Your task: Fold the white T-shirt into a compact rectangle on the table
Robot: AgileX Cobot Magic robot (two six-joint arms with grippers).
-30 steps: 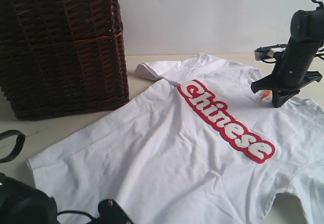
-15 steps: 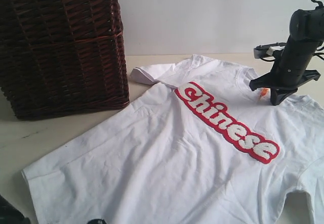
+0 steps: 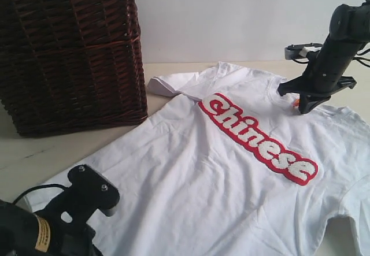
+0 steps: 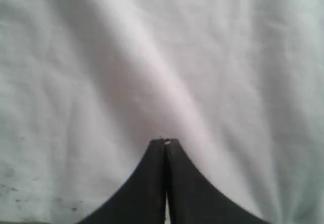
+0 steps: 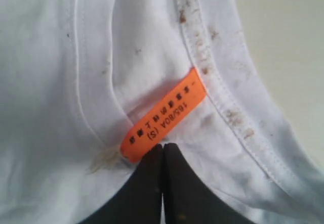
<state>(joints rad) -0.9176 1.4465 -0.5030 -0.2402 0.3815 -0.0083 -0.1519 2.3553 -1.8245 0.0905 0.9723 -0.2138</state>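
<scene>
White T-shirt (image 3: 191, 175): judged light, limp cotton, flat on desk (image 3: 58, 146); will sag. Best taken at hem and collar. Left jaws and right jaws pressed together, the latter beside orange tag (image 5: 164, 115).

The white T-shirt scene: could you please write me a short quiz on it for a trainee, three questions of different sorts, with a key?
1. True or false: the left tool and the right tool both stand open.
2. Which part of the T-shirt is nearest the right tool's tip? A. the orange tag B. the hem C. a sleeve
3. Fill in: the T-shirt lies spread on the table, beside a dark wicker ____.

Key:
1. False; both are shut.
2. A.
3. basket.
</scene>
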